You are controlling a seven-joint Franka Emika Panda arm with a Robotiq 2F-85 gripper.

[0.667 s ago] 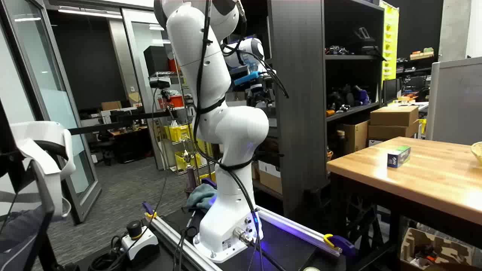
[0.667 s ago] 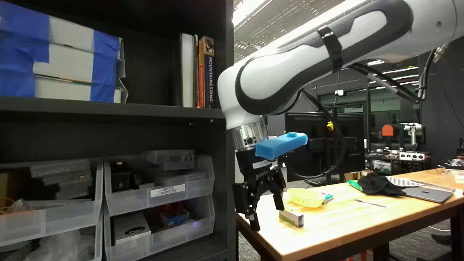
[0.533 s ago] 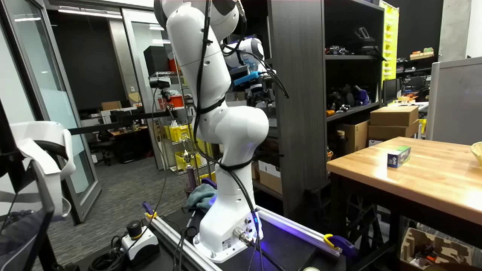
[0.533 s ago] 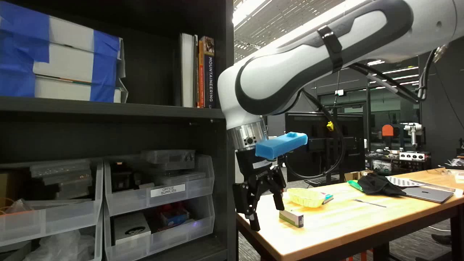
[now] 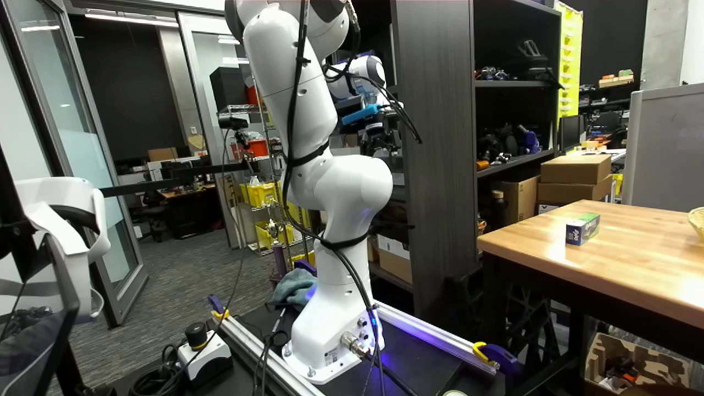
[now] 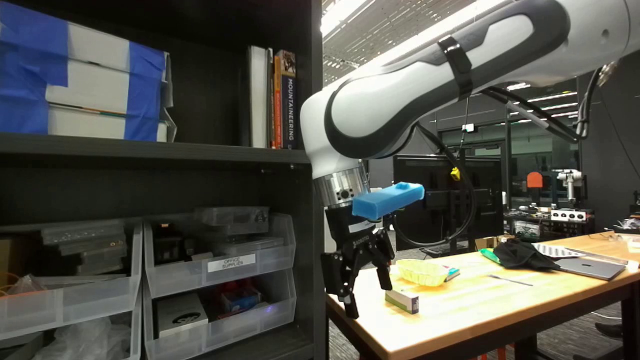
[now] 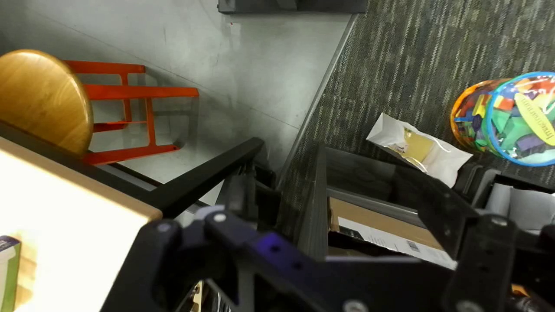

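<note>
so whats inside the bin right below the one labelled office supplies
In an exterior view, the translucent bin holds a pale box with a dark logo, a blue item and something red. Its front lip obscures their lower parts; what lies behind them is hidden.

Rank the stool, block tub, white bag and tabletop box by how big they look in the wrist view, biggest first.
1. Stool
2. Block tub
3. White bag
4. Tabletop box
All but the third are cut off by the frame.
</note>
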